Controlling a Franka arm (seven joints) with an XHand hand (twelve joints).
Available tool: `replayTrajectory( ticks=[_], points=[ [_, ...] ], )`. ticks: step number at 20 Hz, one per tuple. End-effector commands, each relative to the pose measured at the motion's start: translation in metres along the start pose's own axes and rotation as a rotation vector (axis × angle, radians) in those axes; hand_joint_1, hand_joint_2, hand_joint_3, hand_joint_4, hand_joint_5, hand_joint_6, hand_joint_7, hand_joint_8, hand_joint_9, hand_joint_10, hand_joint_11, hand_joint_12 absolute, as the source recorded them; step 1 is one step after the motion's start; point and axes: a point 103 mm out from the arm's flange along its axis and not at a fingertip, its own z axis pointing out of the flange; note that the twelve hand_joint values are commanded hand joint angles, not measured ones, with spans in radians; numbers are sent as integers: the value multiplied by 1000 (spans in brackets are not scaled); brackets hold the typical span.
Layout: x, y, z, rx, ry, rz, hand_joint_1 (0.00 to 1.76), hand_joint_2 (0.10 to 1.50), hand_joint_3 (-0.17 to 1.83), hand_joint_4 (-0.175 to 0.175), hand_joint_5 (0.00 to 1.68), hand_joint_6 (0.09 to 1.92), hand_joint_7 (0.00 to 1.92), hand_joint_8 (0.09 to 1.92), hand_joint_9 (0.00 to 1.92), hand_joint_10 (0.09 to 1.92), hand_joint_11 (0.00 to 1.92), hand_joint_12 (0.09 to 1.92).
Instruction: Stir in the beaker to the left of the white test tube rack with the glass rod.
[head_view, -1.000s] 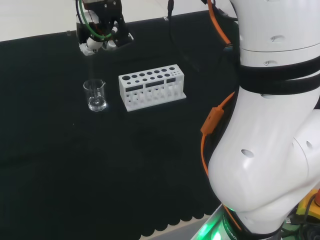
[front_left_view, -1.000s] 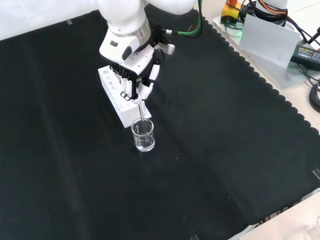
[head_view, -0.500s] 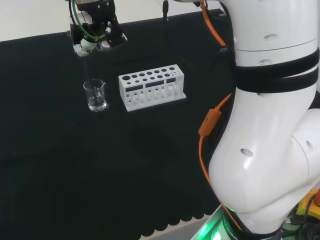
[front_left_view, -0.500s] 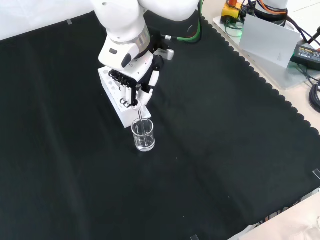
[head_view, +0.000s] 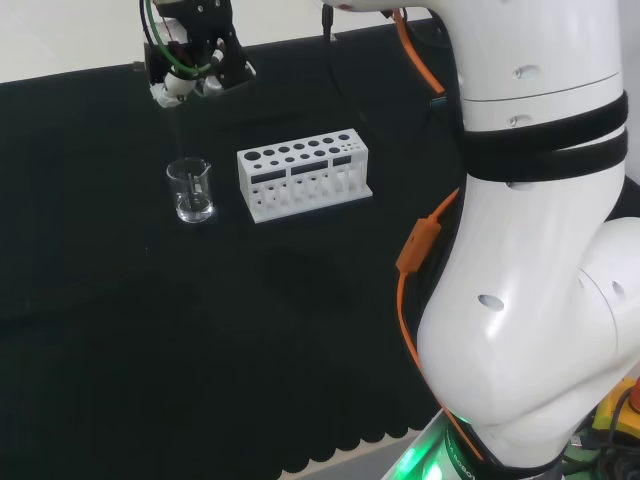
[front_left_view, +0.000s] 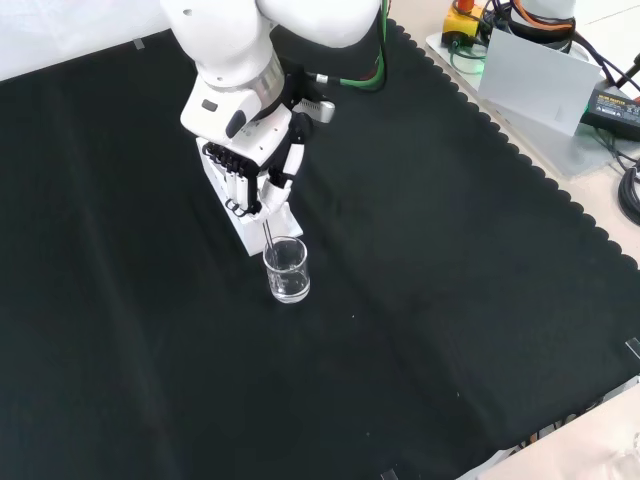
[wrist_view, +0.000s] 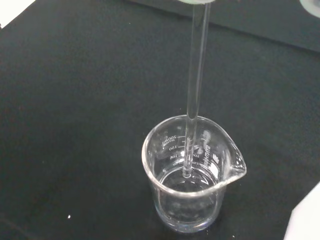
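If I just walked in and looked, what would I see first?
First, the black and white robot hand pinching a thin glass rod, its tip dipping into a clear beaker in the middle of the black cloth. Right behind the beaker in the front view stands a white test tube rack full of round holes.

Hand (front_left_view: 262, 172) curled round glass rod (front_left_view: 269, 240), rod's lower end inside beaker (front_left_view: 287, 269).

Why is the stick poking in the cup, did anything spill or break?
Nothing looks wrong. The hand holds the glass rod with its tip inside the beaker, which stands upright and whole beside the white rack. No spill shows on the black cloth.
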Motion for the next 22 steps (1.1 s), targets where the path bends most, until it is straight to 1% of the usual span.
replayTrajectory(
  ticks=[1,7,13,18,22],
  points=[
    [-3,-23,1,6,-4,7,1308,1077,-175,-175,1233,588,1280,604,1851,389,1649,754],
    [11,-35,1,5,-7,-7,1308,1077,-175,-175,1232,589,1279,605,1851,389,1649,755],
    [19,-27,-1,0,2,-11,1308,1077,-175,-175,1232,590,1279,606,1851,389,1649,755],
    [15,-11,-2,2,1,-18,1308,1078,-175,-175,1231,591,1278,607,1851,389,1649,755],
    [6,-3,-4,3,-2,-13,1308,1078,-175,-175,1231,592,1278,608,1851,389,1649,756]
  ],
)
